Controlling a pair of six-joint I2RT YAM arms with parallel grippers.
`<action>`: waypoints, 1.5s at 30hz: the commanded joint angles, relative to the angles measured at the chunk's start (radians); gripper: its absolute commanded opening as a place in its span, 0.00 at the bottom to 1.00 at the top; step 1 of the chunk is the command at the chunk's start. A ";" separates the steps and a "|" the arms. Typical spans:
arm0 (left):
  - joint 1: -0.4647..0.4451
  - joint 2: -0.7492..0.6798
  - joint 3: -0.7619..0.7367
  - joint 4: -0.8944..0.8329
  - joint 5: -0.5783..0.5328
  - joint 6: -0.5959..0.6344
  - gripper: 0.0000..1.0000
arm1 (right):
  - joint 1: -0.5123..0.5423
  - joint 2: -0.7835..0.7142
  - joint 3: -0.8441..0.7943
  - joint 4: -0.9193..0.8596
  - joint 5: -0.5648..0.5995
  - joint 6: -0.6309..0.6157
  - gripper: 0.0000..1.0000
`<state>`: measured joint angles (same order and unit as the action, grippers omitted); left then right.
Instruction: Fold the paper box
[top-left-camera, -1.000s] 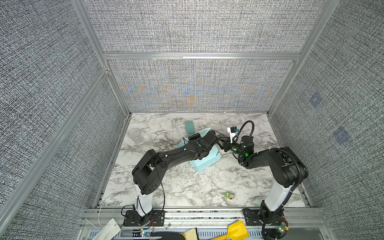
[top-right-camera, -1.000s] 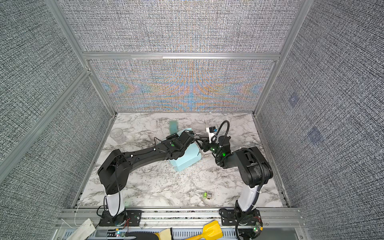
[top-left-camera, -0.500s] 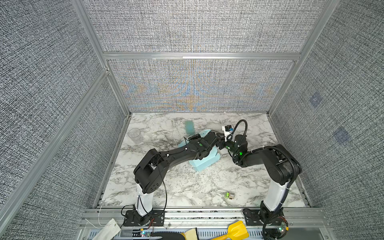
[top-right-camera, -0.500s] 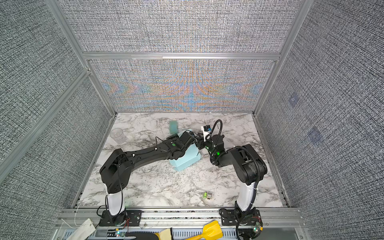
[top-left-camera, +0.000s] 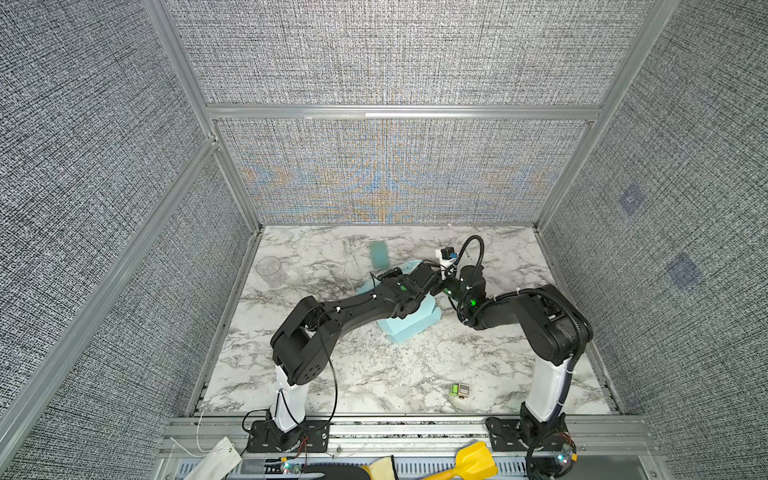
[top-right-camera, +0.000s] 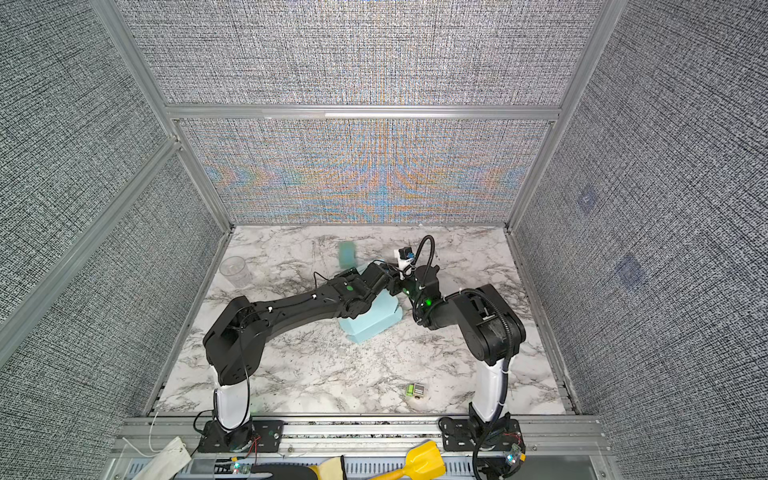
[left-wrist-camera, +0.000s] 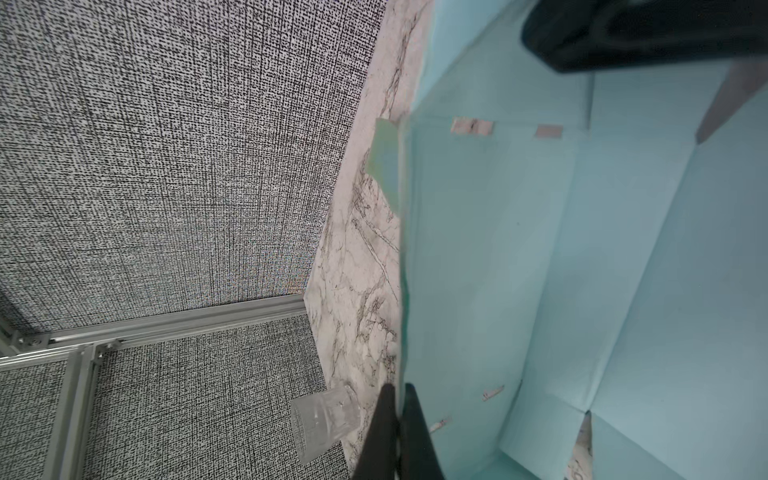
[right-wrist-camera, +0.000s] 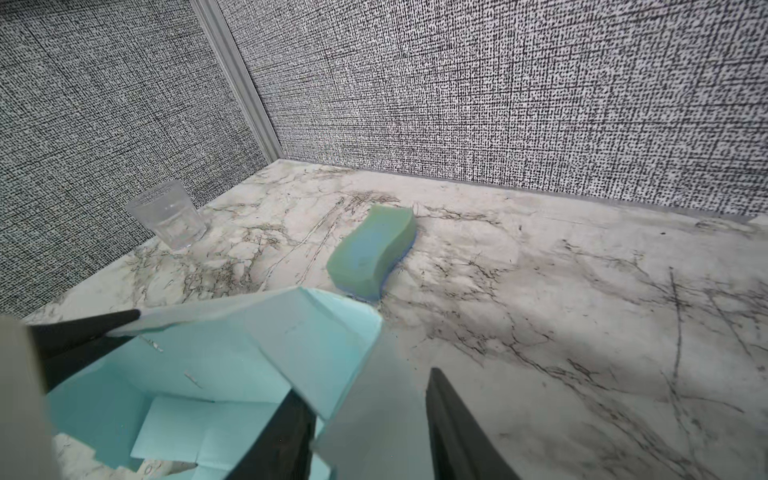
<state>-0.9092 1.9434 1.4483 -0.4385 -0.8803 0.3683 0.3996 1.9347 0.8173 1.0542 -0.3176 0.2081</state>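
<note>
While both arms crowd over the middle of the white marble-patterned bench (top-left-camera: 374, 374), the pale sky-blue creased cardboard paper box (top-left-camera: 411, 322) sits half-formed right under them, directly below both tools, walls partly up and flaps loose.

Left tool (left-wrist-camera: 398, 388) is clenched on the thin top edge of one standing wall of the paper box, fingertips pinched tight with the card between them. Right tool (right-wrist-camera: 361, 399) is released, jaws apart, and a loose end flap stands in the gap, not yet pinched as far as I can see.

So the step looks like folding that flap in. My call: the left tool should act as an anchor and hold its wall upright without tugging, or the whole sheet will slide. The right tool wants to close low on the flap, close to its crease, then swing it inward along that crease rather than push it flat. Thin card buckles easily, so go gently and mind the small slots (left-wrist-camera: 473, 126) cut along the wall's foot.

Just beyond the right tool's tips lies a green curved sponge (right-wrist-camera: 374, 249), close enough to snag the flap. Further past the left tool stands a clear plastic cup (right-wrist-camera: 168, 220), and near the front edge of the bench a tiny green block (top-left-camera: 459, 390).
</note>
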 joint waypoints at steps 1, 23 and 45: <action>0.001 0.006 0.010 -0.009 0.012 -0.025 0.00 | 0.005 0.002 0.007 0.008 0.028 0.007 0.38; 0.028 -0.045 0.075 -0.120 0.127 -0.148 0.28 | 0.024 0.013 -0.018 0.086 0.073 0.032 0.00; 0.063 -0.212 -0.068 -0.223 0.182 -0.275 0.58 | 0.024 -0.013 -0.034 0.069 0.109 0.017 0.00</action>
<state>-0.8501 1.7435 1.3911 -0.6312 -0.6819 0.1226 0.4213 1.9278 0.7845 1.1027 -0.2150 0.2260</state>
